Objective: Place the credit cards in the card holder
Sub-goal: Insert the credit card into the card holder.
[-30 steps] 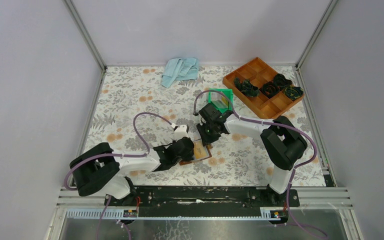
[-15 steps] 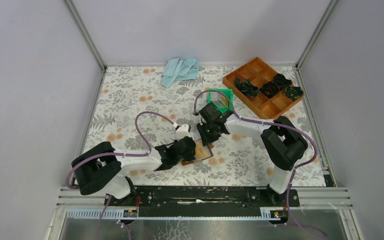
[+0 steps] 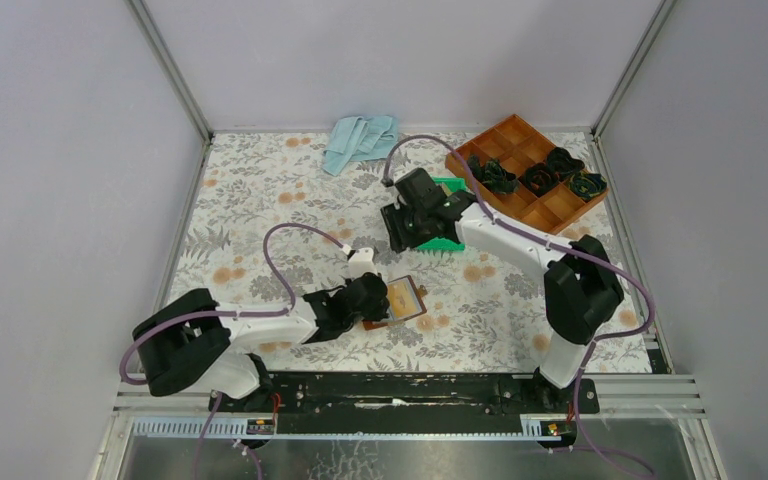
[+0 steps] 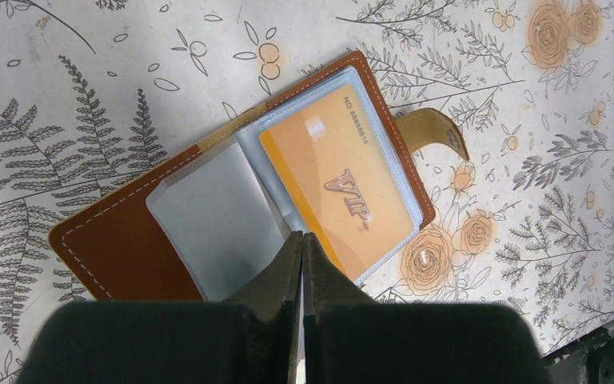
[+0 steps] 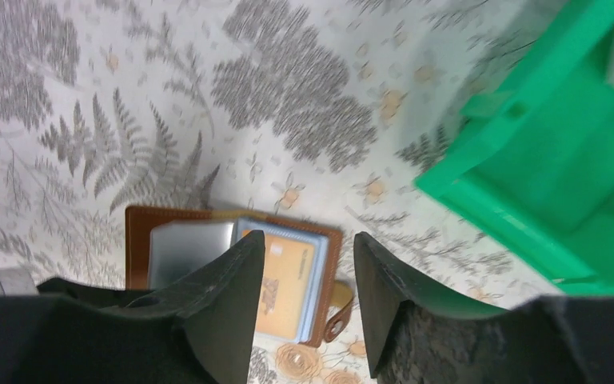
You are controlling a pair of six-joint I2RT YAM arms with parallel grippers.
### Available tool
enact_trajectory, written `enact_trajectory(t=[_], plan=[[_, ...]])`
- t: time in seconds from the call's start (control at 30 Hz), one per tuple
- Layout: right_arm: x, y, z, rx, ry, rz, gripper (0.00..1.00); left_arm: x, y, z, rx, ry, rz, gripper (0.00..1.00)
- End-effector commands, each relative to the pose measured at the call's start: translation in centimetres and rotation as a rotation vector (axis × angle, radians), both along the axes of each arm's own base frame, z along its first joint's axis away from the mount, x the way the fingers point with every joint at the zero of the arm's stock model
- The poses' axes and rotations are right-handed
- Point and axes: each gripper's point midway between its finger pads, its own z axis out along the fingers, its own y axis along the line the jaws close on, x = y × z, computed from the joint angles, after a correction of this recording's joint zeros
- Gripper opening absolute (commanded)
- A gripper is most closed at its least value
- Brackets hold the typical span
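The card holder (image 4: pixel 120 240) lies open on the flowered tablecloth, brown leather with clear sleeves and a snap tab (image 4: pixel 436 132). A gold credit card (image 4: pixel 344 184) marked VIP sits in its right sleeve; the left sleeve (image 4: pixel 208 212) looks grey. My left gripper (image 4: pixel 301 238) is shut, its tips over the holder's middle fold at the near edge, nothing visible between them. From above, the left gripper (image 3: pixel 372 298) sits at the left edge of the card holder (image 3: pixel 405 300). My right gripper (image 5: pixel 308 250) hangs open and empty above the card holder (image 5: pixel 140 228), beside the green bin (image 5: pixel 560 160). Other cards are partly in view in the green bin.
A green plastic bin (image 3: pixel 444 243) sits partly under the right gripper (image 3: pixel 405 232). A wooden compartment tray (image 3: pixel 520 205) holding dark bundled items stands at the back right. A light blue cloth (image 3: pixel 360 140) lies at the back centre. Metal frame rails edge the table.
My right gripper has opened, risen off the card holder and moved back toward the green bin. The gold card stays in the holder. The left gripper has barely moved.
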Motion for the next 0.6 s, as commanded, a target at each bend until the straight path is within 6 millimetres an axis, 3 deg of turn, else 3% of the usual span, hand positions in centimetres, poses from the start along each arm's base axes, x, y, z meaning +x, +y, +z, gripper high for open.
enact_trajectory(t=[0.0, 0.13, 0.3, 0.5, 0.57], plan=[[4.7, -2.8, 4.4, 0.001, -0.116, -0.129, 0.54, 0.3, 0.2, 0.7, 0.005, -0.042, 0.001, 0.03], [8.5, -5.2, 5.8, -0.013, -0.154, -0.213, 0.56, 0.2, 0.3, 0.9, 0.003, -0.046, 0.000, 0.04], [12.2, -7.5, 6.2, -0.059, -0.178, -0.283, 0.56, 0.1, 0.4, 1.1, 0.000, -0.045, -0.004, 0.05], [15.2, -8.9, 4.7, -0.109, -0.160, -0.333, 0.57, -0.1, 0.6, 1.3, -0.012, -0.045, -0.005, 0.05], [15.9, -9.3, 4.1, -0.114, -0.154, -0.348, 0.57, -0.2, 0.8, 1.3, -0.012, -0.044, -0.001, 0.10]])
